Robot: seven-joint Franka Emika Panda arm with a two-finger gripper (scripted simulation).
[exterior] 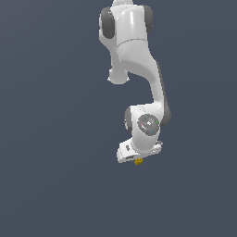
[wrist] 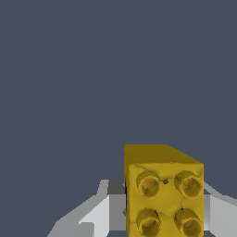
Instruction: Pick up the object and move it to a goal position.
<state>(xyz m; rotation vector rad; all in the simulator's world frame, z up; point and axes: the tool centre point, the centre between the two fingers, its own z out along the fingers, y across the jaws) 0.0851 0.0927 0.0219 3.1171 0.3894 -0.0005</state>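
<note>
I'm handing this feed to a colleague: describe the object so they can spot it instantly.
Find the white arm hanging down the middle of the exterior view and follow it to the gripper at its lower end. The object is the tiny yellow-orange block just under it. In the wrist view it sits between the fingers, showing four round studs, the only coloured thing against the grey.

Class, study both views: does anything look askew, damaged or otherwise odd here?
Nothing stands out. The yellow studded block sits between the fingers of the hand, intact and square to them in the wrist view. In the exterior view it shows only as a small yellow speck under the hand, too small to judge further.
</note>
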